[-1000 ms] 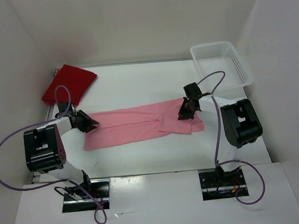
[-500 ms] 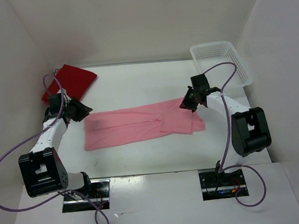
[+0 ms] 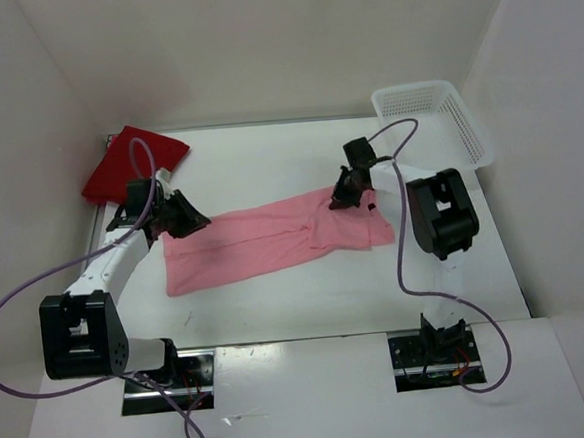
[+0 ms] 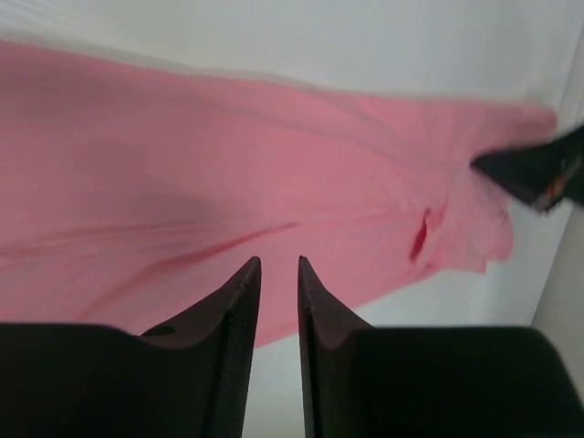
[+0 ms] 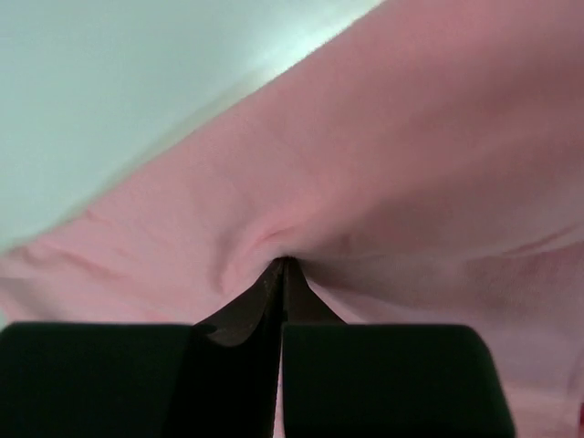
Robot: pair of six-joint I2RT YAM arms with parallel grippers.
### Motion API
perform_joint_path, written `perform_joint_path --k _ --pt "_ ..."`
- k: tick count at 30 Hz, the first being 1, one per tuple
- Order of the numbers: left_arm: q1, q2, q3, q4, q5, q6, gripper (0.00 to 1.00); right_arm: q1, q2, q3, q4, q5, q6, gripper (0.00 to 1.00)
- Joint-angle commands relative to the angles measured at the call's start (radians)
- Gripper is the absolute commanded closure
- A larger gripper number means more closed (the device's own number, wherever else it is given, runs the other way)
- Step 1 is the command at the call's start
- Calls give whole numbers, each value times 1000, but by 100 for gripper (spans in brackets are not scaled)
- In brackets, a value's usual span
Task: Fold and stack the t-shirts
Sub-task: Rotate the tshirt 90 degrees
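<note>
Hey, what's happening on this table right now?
Two robot arms are folding a light pink t-shirt on the table. The right gripper is shut, pinching its far edge. The left gripper is at its other end, jaws slightly apart. A folded dark red t-shirt lies at the far left corner.

A white bench [image 3: 268,165] forms the floor of a plain white enclosure. A back wall [image 3: 260,51], a left wall [image 3: 15,128] and a right wall [image 3: 554,90] rise from its edges. The light is even and soft, leaving only faint shadows, and a white mesh basket [image 3: 415,89] sits in the bench's far right corner.
</note>
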Motion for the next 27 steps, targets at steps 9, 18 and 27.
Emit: perform_joint_path --k 9,18,27 --pt "-149 -50 43 -102 57 25 68 34 785 1542 -402 -11 -33 99" --pt "-149 22 153 -65 58 16 72 114 231 1167 -351 25 -168 59" --pt "-89 49 112 -43 38 54 84 403 -307 51 159 -56 52 100"
